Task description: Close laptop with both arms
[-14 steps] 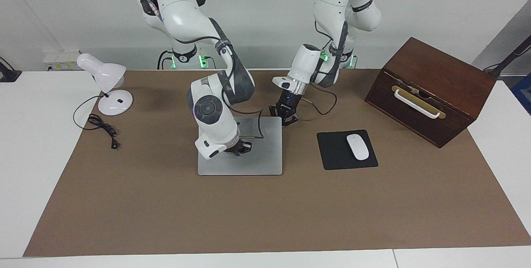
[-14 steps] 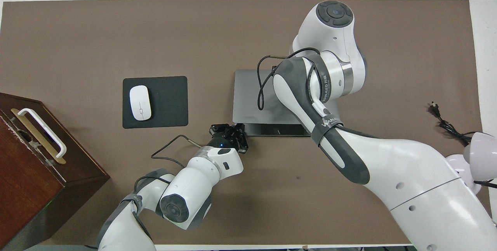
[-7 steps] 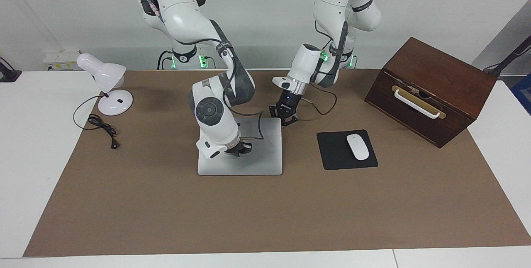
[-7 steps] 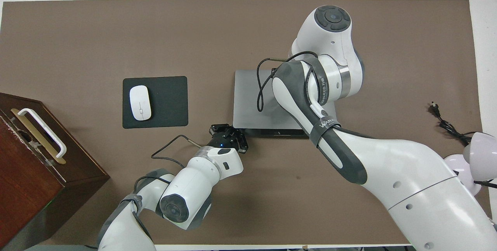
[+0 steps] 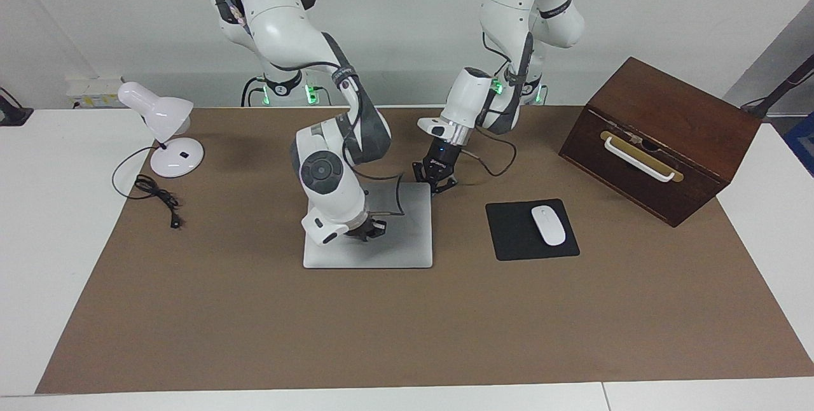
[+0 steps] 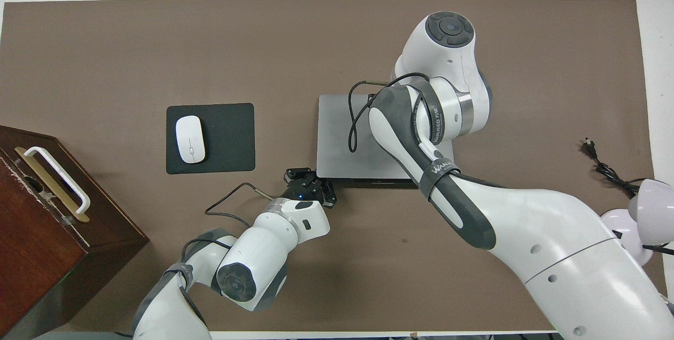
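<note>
You had the laptop (image 5: pixel 407 252) lying near the middle of the brown table mat (image 5: pixel 407 328), its silver lid lowered almost flat, with only a thin dark strip showing along the edge nearest the robots in the overhead view. Your right gripper (image 5: pixel 367 231) was down on the lid, its wrist bent over the laptop; in the overhead view the right arm (image 6: pixel 421 135) covered it entirely, and I could not tell how its fingers stood. Your left gripper (image 5: pixel 434 181) sat low at the laptop's corner nearest the robots, toward the left arm's end of the table, just beside the lid's edge; whether it touched the lid was unclear. Its fingers (image 6: pixel 328 191) appeared spread apart, with nothing gripped between them. The black mouse pad (image 5: pixel 509 242) lay beside the laptop, toward the left arm's end of the table, and the white mouse (image 5: pixel 548 225) rested on it. The dark wooden box (image 5: pixel 661 137) with its pale handle stood past the pad at that same end, nearer the robots. At the right arm's end you had the white desk lamp (image 5: pixel 162 128) with its black cord (image 5: pixel 159 198) lying loose on the mat.
</note>
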